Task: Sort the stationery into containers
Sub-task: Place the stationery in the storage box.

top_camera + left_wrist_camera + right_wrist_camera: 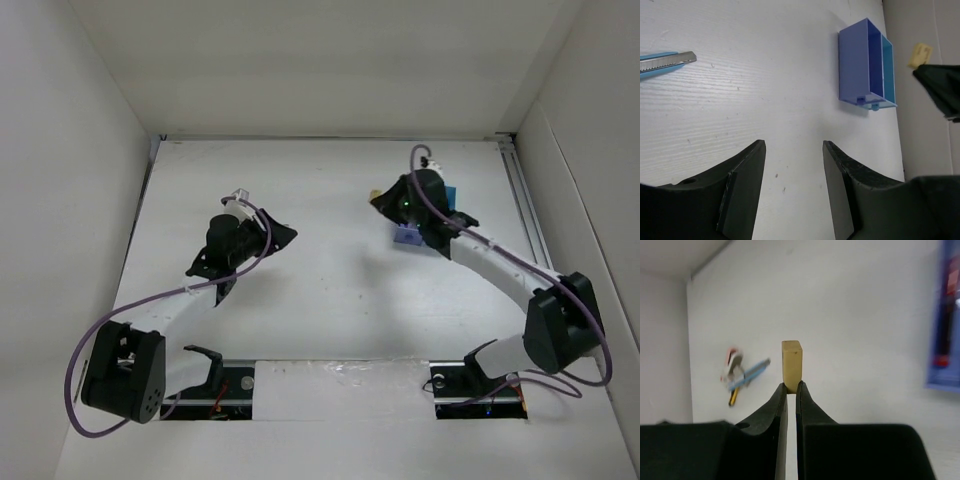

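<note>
My right gripper (791, 386) is shut on a small tan eraser block (791, 365) and holds it above the table. In the top view this gripper (383, 200) is over the joined containers, whose dark blue tray (406, 237) and cyan tray (458, 194) are partly hidden under the arm. The left wrist view shows the dark blue tray (860, 65), the cyan tray (888, 70) and the held eraser (920, 54) beyond them. My left gripper (793, 147) is open and empty over bare table. A light-blue utility knife (665, 61) lies to its far left.
A small blurred pile of stationery (742, 371), with a light-blue utility knife and a red-and-white piece, lies on the table beyond the eraser. Something red shows inside the blue tray (944, 325) at the right edge. White walls enclose the table on three sides.
</note>
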